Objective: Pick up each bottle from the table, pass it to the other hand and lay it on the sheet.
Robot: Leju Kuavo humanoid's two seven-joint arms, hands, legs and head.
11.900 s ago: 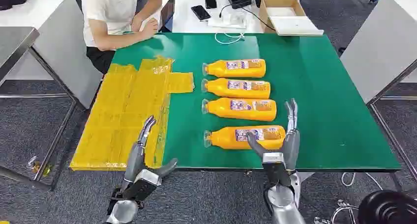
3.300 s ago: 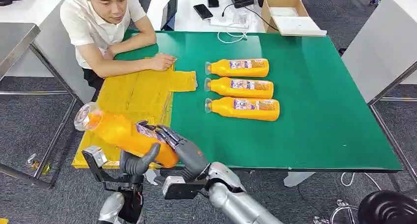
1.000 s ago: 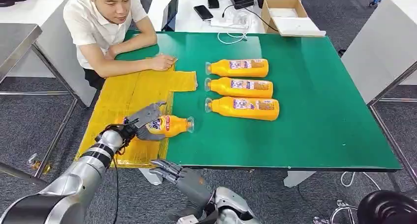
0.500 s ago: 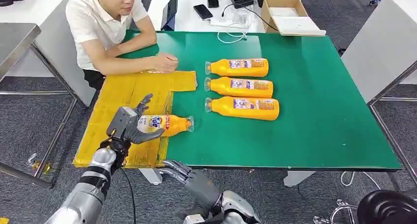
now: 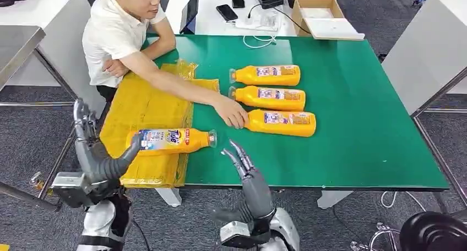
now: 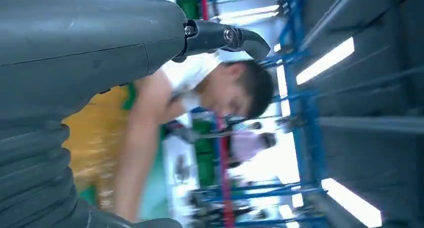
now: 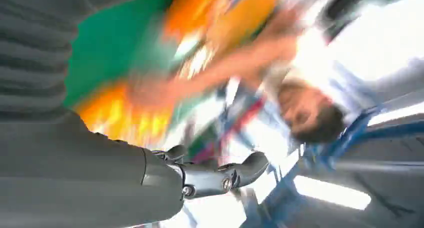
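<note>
Left robot hand (image 5: 93,152) is spread and holding nothing, fingers up, just off the tabletop (image 5: 363,152) edge beside the yellow sheet (image 5: 140,105). Right robot hand (image 5: 250,176) is likewise spread and holding nothing, fingers pointing up over the near tabletop edge, palm area below the rim. One bottle (image 5: 168,141) already lies on the sheet, long axis across the tabletop, cap end poking off the sheet onto the green toward the right hand; the left thumb sits just beside its base, contact hard to tell. Three bottles remain on the green: nearest bottle (image 5: 281,123), middle bottle (image 5: 270,98), far bottle (image 5: 268,75), all parallel, long axes left-right, caps toward the sheet. Count: four bottles total, one sheet, two hands. Key relation: the nearest bottle lies ahead of and slightly right of the right hand, broadside to it, so the right hand is clearly the nearer one for the pick, and the left takes the handover on the sheet side. Catch: a person's hand (image 5: 232,113) is resting at the cap end of that nearest bottle, arm stretched across the sheet, so I'd judge the reach path is not clear yet. Wrist views are blurred; they add nothing usable on the fingers.
</note>
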